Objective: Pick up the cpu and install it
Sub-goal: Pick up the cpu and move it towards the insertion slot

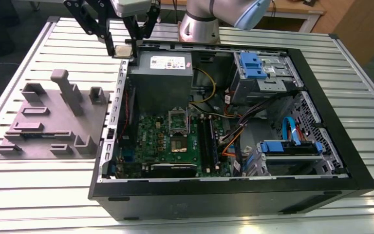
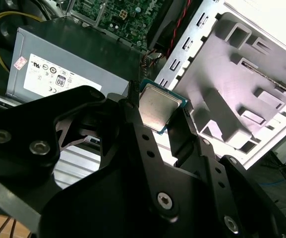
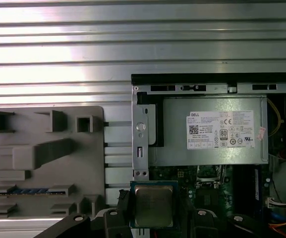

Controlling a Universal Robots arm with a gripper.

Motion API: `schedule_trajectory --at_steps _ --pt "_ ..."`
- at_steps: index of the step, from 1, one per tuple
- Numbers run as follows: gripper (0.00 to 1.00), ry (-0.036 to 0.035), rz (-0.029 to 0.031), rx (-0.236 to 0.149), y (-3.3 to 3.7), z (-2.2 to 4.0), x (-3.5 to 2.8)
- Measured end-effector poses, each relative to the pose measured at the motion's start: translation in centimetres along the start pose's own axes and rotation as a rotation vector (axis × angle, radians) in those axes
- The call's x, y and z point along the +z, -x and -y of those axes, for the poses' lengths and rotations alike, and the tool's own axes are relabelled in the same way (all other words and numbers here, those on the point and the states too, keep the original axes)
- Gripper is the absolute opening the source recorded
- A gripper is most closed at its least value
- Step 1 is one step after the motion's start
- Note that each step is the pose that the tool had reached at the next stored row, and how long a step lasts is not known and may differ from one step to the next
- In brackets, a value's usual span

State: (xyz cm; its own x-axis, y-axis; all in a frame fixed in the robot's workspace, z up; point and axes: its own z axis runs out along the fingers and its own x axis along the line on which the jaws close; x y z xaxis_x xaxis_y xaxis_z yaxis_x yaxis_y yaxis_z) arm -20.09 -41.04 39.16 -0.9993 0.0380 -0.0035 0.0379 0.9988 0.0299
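Second wrist view: the black fingers [image 2: 181, 136] cover the 2 gripped edges of the cpu [image 2: 158, 105] and its wrist-side corner. First wrist view: the picture's edge cuts off the grey fixture plate [image 3: 90, 158] and the computer case [image 3: 217, 78], and the fingers mask 1 rim of the cpu. Exterior view: the arm [image 1: 200, 27] is cut by the picture's edge, and the cpu is too small to show detail.

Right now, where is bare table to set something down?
Bare table slats: at the exterior view's left, in front of the grey fixture; at the exterior view's right, beside the computer case. Inside the case is crowded.
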Motion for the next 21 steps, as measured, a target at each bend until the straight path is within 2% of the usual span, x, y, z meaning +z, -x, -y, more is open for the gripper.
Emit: schedule_trajectory --at_steps 21 --pt "0.47 0.0 0.0001 0.0 0.88 -0.03 0.01"
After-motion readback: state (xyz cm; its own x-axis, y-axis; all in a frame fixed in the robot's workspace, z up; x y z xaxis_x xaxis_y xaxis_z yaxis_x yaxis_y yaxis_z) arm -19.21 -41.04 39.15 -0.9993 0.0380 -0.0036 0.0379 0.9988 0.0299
